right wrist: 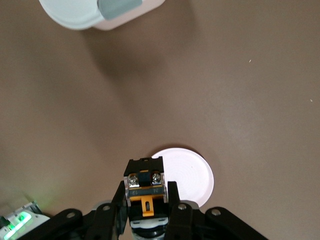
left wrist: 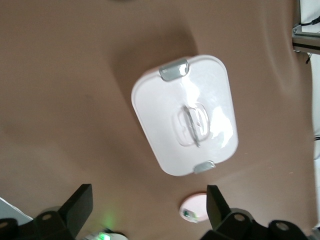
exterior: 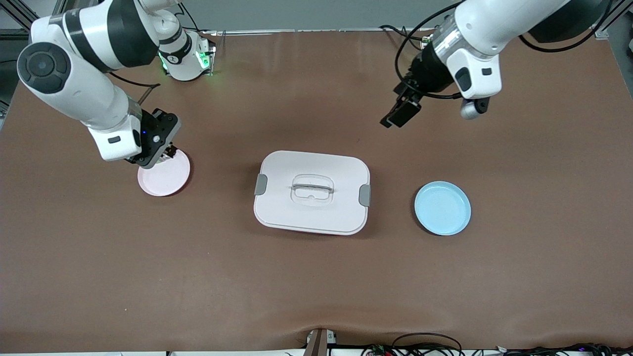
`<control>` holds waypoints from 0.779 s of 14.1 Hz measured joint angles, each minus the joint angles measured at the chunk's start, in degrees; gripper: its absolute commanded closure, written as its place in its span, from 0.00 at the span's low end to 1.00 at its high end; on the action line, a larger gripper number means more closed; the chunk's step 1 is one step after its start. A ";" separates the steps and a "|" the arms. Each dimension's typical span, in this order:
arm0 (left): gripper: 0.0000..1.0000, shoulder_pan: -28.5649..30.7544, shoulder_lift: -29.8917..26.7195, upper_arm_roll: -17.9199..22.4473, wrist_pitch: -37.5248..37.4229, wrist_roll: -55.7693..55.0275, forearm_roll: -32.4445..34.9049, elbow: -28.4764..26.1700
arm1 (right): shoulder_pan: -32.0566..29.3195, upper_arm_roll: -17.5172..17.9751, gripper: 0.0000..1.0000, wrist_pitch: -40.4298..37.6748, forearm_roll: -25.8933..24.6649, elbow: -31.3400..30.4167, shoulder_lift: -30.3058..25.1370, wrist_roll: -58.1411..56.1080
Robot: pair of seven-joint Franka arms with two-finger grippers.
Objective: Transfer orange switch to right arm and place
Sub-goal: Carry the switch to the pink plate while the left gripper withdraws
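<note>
My right gripper (right wrist: 145, 199) is shut on the orange switch (right wrist: 144, 181), a small black block with two silver screws and an orange-amber middle. It holds the switch high over the edge of the pink plate (right wrist: 192, 175) that lies toward the right arm's end of the table. In the front view the right gripper (exterior: 167, 152) hangs over that plate (exterior: 168, 179) and hides the switch. My left gripper (exterior: 399, 114) is open and empty, up in the air over bare table near the left arm's base. In the left wrist view the left gripper (left wrist: 150, 202) has its fingers wide apart.
A white lidded box (exterior: 312, 192) with grey latches sits mid-table. A blue plate (exterior: 442, 207) lies toward the left arm's end. In the left wrist view a small whitish-green part (left wrist: 191, 215) shows on the pink plate (left wrist: 200, 204).
</note>
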 measured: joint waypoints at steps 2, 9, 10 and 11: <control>0.00 2.68 -0.46 0.03 -3.01 10.18 2.11 0.00 | -1.02 0.01 1.00 2.91 -0.29 -2.60 -0.35 -3.63; 0.00 11.10 -0.68 0.21 -8.54 43.45 9.30 -0.11 | -7.57 -0.01 1.00 21.54 -0.58 -20.02 -5.05 -18.46; 0.00 12.14 -0.68 0.24 -8.76 48.01 10.48 -0.19 | -8.57 -0.01 1.00 24.63 -0.58 -22.75 -5.58 -20.29; 0.00 13.22 -0.67 0.24 -8.85 52.95 11.46 -0.31 | -9.39 0.00 1.00 27.52 -0.58 -25.18 -5.88 -21.75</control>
